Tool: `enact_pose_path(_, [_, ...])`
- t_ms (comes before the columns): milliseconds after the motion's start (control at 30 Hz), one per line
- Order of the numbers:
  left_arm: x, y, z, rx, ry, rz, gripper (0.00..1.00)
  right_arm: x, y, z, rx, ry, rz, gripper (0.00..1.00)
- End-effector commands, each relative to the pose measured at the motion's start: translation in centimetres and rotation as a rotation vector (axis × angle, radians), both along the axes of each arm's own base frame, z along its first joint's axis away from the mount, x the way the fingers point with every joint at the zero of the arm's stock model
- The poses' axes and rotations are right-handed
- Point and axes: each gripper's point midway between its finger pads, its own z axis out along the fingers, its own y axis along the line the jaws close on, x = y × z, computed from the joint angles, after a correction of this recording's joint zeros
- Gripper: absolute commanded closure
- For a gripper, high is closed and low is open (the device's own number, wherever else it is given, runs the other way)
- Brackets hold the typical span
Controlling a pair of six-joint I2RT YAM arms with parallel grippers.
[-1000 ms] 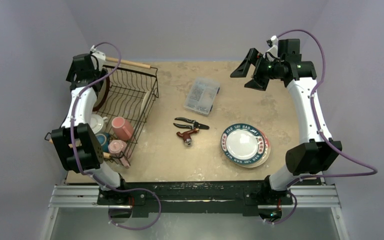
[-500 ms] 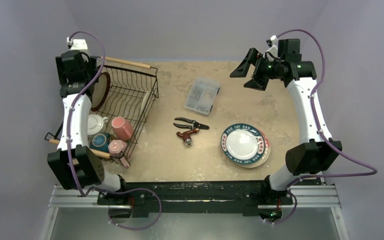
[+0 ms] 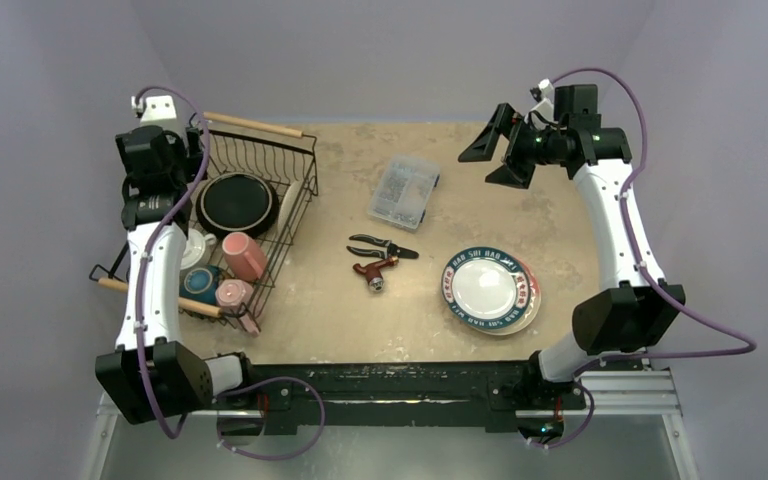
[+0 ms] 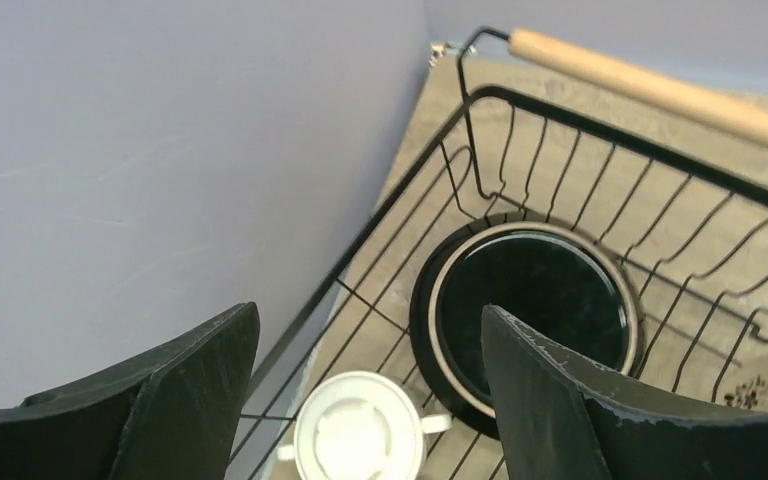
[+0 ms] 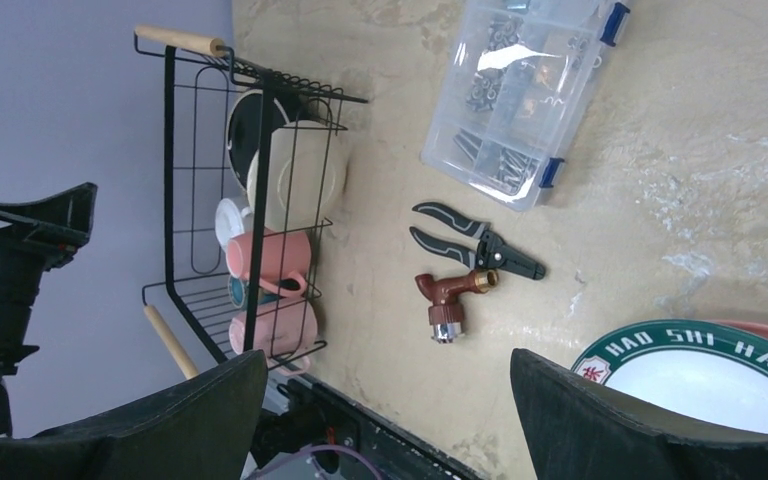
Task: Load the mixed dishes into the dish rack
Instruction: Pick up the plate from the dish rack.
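Observation:
The dish rack (image 3: pixel 312 172) stands at the table's left. A dark plate with a cream rim (image 3: pixel 237 203) lies flat in its far end. Nearer in it are a white cup (image 3: pixel 197 245), two pink mugs (image 3: pixel 245 255) and a teal piece (image 3: pixel 203 281). A cream plate (image 5: pixel 300 170) stands on edge in the slots. My left gripper (image 4: pixel 368 315) hangs open and empty above the rack's far left corner, over the white cup (image 4: pixel 360 435) and beside the dark plate (image 4: pixel 535 300). A teal-lettered plate (image 3: pixel 485 290) sits on a red-rimmed one at near right. My right gripper (image 3: pixel 490 152) is open, high at far right.
A clear plastic compartment box (image 3: pixel 403 190) lies at the far middle. Black pruning shears (image 3: pixel 385 246) and a brown tap fitting (image 3: pixel 373 272) lie in the middle. The purple wall runs close along the rack's left side (image 4: pixel 160 150). A wooden handle (image 4: pixel 650 90) tops the rack's far end.
The dark plate stood on edge at the rack's left wall and now lies flat in the rack. My left arm has risen and drawn back to the far left. The right gripper barely shifted.

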Motion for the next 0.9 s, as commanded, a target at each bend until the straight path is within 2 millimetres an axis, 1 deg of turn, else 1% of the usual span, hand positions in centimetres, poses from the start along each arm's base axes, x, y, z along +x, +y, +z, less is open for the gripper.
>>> enact_pose_path(0, [1.2, -2.2, -2.3, 0.075, 0.094, -0.119, 0.20, -1.5, 0.4, 1.9, 0.026, -0.063, 0.024, 0.07])
enact_pose_path(67, [1.7, -3.2, -4.1, 0.101, 0.168, -0.148, 0.20, -1.7, 0.5, 1.7, 0.024, -0.061, 0.025, 0.07])
enact_pose_path(200, [2.8, -4.5, -7.3, 0.086, 0.284, -0.178, 0.21, -1.8, 0.5, 1.7, 0.016, -0.065, 0.029, 0.07])
enact_pose_path(267, [3.3, -5.0, -9.0, 0.054, 0.356, -0.173, 0.23, -1.7, 0.5, 1.7, 0.016, -0.064, 0.033, 0.07])
enact_pose_path(367, [3.7, -6.1, -10.8, -0.010, 0.433, -0.181, 0.26, -1.4, 0.5, 1.7, 0.009, -0.065, 0.035, 0.07])
enact_pose_path(500, [4.0, -7.1, -13.9, 0.036, 0.559, -0.203, 0.26, -1.0, 0.5, 1.6, 0.007, -0.060, 0.036, 0.07])
enact_pose_path(533, [3.9, -7.0, -14.4, 0.040, 0.580, -0.195, 0.26, -0.9, 0.6, 1.6, 0.008, -0.059, 0.037, 0.07])
enact_pose_path(567, [4.0, -8.0, -15.0, 0.049, 0.603, -0.214, 0.26, -0.8, 0.6, 1.7, 0.009, -0.060, 0.037, 0.07])
enact_pose_path(667, [3.6, -8.4, -16.5, 0.032, 0.672, -0.196, 0.26, -0.7, 0.7, 1.5, 0.012, -0.052, 0.037, 0.07])
enact_pose_path(700, [3.7, -8.4, -16.3, 0.010, 0.678, -0.174, 0.26, -0.6, 0.7, 1.5, 0.014, -0.048, 0.037, 0.07])
enact_pose_path(767, [3.3, -8.2, -16.6, -0.050, 0.707, -0.089, 0.26, -0.6, 0.8, 1.4, 0.018, -0.043, 0.038, 0.07])
enact_pose_path(800, [3.2, -8.2, -17.1, -0.092, 0.718, -0.052, 0.27, -0.5, 0.8, 1.4, 0.020, -0.041, 0.036, 0.07])
enact_pose_path(867, [2.9, -8.0, -17.5, -0.221, 0.688, 0.014, 0.27, -0.5, 0.8, 1.4, 0.024, -0.039, 0.034, 0.07])
